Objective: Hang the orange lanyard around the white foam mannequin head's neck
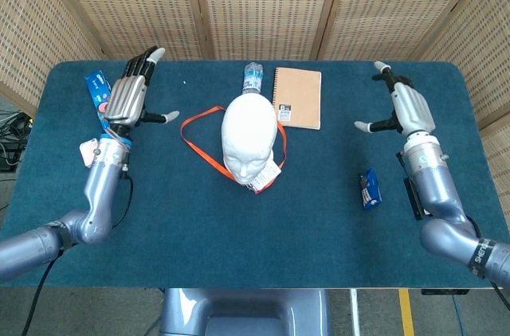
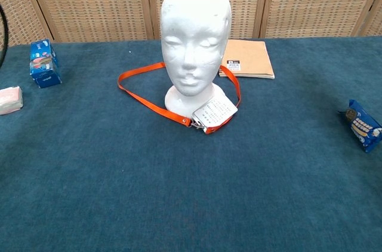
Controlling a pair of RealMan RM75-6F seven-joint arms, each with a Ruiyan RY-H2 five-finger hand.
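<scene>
Encircling the base of the white foam mannequin head [image 2: 194, 31], the orange fabric lanyard [image 2: 138, 92] lies slack on the blue-carpeted counter [image 2: 179, 192], its white card badge [image 2: 215, 111] resting in front. Left hand [image 1: 127, 95] and right hand [image 1: 410, 109] hover well apart from it on either side, fingers spread, grasping nothing. Behind the head lies a tan spiral notebook [image 1: 297, 97].
</scene>
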